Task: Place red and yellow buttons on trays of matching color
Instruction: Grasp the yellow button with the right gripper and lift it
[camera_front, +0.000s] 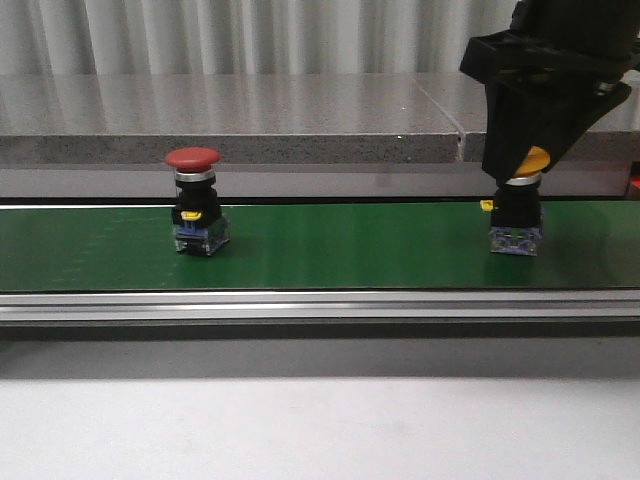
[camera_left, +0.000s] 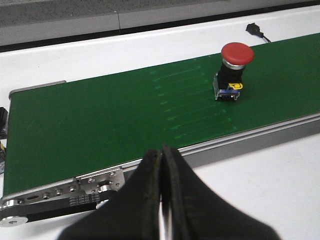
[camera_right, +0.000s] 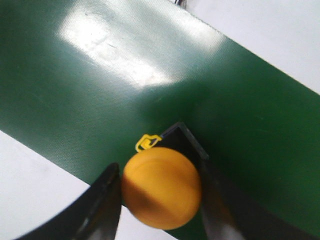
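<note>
Left claw pressed closed, empty, parked near the belt edge. Red button stands untouched mid-belt. Right claw brackets the yellow button, contact unclear. Step: grasp; next lift toward tray, unseen.

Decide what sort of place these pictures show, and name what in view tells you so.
Probably a lab or workshop mock-up of a sorting line. A green conveyor belt in a metal frame carries industrial push buttons, a red button and a yellow button, which the right gripper is closing around.
</note>
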